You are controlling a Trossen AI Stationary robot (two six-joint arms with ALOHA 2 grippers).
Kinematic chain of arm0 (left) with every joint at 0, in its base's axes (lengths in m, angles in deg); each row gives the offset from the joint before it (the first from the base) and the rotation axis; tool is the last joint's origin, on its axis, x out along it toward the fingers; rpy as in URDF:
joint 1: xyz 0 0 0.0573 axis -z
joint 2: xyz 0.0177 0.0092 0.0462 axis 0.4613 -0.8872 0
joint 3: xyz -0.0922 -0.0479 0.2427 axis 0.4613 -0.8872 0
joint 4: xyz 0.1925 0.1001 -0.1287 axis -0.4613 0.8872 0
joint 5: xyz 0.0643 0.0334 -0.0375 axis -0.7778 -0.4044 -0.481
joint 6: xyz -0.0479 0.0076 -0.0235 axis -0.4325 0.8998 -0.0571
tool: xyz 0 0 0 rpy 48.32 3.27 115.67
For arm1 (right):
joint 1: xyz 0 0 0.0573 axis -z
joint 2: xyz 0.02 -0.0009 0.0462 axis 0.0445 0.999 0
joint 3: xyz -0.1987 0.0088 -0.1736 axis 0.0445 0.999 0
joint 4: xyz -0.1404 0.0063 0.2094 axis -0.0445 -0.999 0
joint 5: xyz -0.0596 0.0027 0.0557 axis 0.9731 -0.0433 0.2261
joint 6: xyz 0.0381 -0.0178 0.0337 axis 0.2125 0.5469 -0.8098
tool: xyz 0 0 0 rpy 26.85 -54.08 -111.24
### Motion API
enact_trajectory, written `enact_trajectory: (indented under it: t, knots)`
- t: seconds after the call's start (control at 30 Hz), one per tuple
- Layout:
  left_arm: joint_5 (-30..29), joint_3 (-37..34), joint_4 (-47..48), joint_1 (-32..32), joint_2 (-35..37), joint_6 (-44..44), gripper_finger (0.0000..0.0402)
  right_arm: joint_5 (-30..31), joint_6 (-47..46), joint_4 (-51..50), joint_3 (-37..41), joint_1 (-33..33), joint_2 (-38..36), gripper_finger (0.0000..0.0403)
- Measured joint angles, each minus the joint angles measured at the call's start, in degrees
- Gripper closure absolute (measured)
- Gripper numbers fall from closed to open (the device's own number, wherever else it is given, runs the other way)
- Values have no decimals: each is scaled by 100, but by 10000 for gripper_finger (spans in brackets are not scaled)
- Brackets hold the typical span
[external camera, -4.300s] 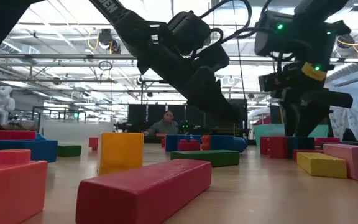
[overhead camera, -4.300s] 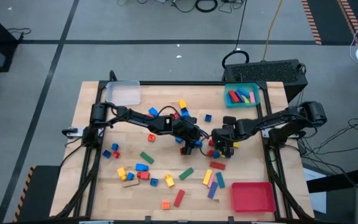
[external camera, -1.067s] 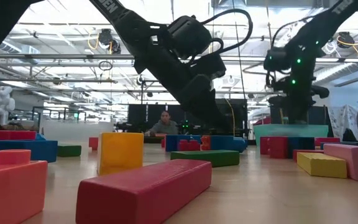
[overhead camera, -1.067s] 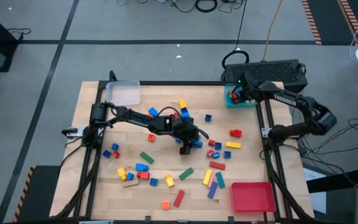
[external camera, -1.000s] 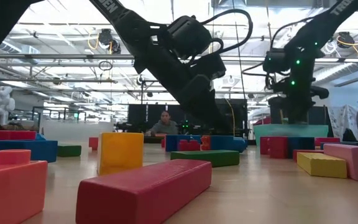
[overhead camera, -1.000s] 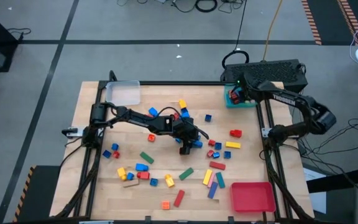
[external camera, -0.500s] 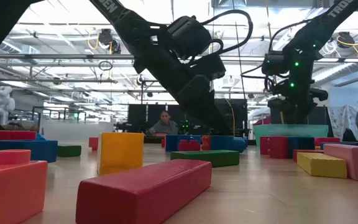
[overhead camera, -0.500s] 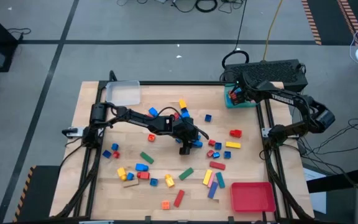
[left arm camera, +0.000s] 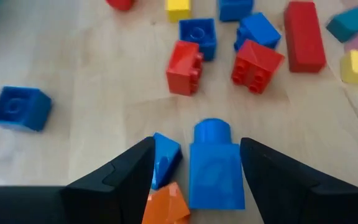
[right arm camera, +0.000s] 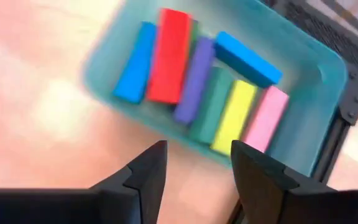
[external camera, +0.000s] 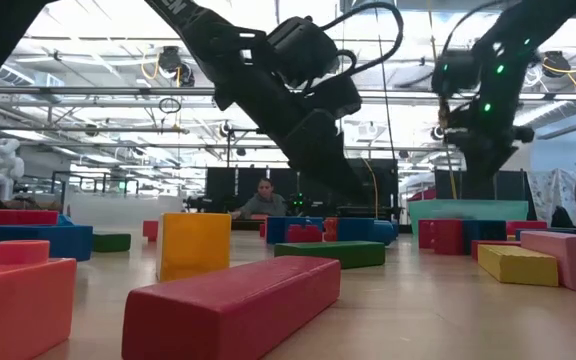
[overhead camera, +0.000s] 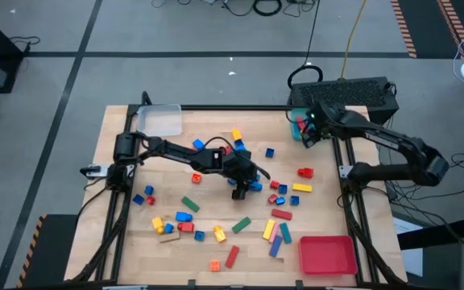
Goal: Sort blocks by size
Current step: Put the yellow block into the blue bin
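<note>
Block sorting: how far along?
Early. Done: several long bars lie in the teal tray; the right pincer hangs empty over it. In hand: the left pincer is open around a blue brick mid-table. Left: dozens of bricks; clear tray and red tray look empty.

Blocks (overhead camera: 216, 205) lie scattered across the tabletop (overhead camera: 119, 234) middle; one tray (overhead camera: 159, 121) in each far corner; another (overhead camera: 327, 255) near-right.

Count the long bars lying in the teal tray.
8 in the teal tray: light blue bar, red bar, purple bar, two green bars, yellow bar, pink bar, and blue bar on top. More may hide beneath.
</note>
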Motion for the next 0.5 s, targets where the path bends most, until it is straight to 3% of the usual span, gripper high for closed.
enact_trajectory:
  t: [0.13, 0.5]
  knots:
    - [291, -6, -33, 39, -5, 184, 164, -554, -29, -232, -2, -624, -364, 243]
    - [319, -6, 16, 220, -5, 365, 164, -849, -311, -245, -2, -2499, -327, 244]
